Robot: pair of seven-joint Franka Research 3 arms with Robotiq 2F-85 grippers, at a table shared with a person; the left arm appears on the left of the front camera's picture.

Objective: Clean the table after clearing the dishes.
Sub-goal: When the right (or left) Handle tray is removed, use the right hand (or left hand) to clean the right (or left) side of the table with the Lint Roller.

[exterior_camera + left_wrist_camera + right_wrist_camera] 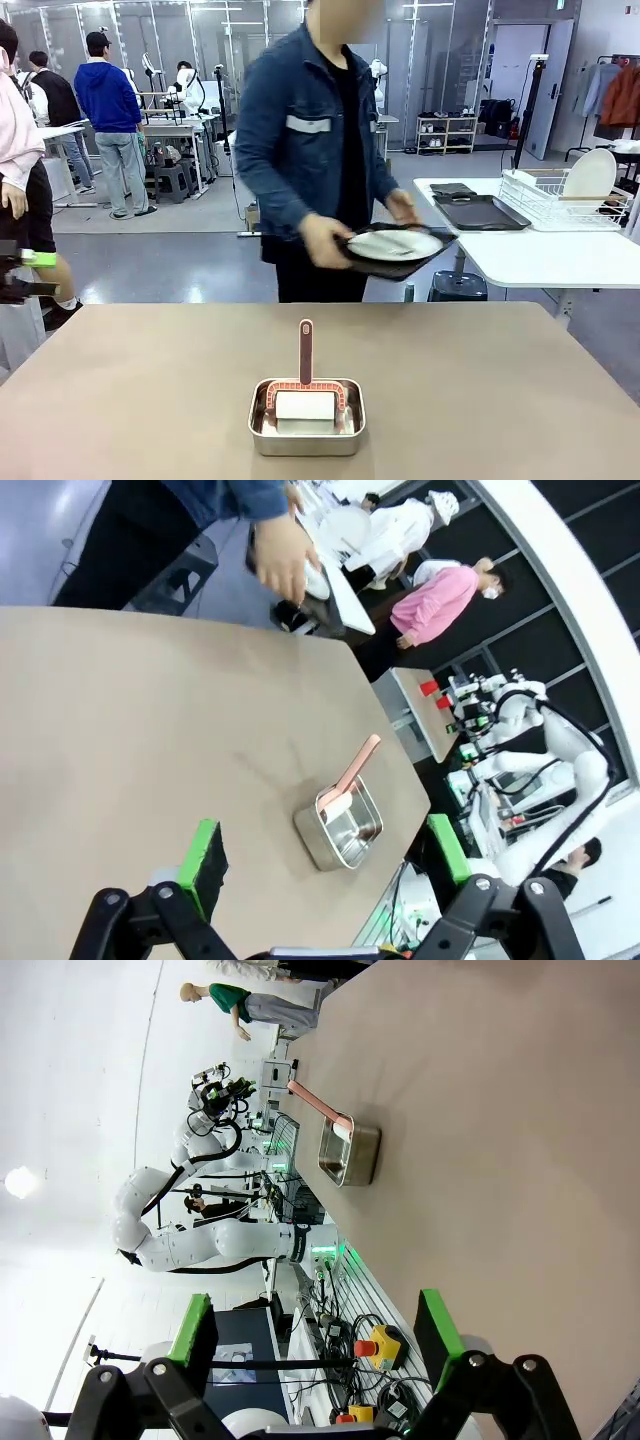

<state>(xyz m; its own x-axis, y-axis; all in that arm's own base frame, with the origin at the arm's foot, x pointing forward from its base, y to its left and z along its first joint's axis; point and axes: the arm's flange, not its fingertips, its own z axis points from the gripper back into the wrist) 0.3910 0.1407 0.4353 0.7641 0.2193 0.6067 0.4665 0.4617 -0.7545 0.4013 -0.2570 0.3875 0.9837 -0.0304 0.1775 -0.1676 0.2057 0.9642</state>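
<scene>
Matte taupe rectangular bench (500, 380); square steel pan (306, 432) holding pink-handled white sponge brush (305, 352): probably light, stiff handle, grasp there; left claw (325, 855), right claw (315, 1328) released.

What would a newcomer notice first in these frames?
The person at the far side, holding a dark tray with a white plate beside the white side table. Then the steel pan with a pink-handled scrubber near the front edge of the table. The left gripper and right gripper are open, holding nothing.
</scene>
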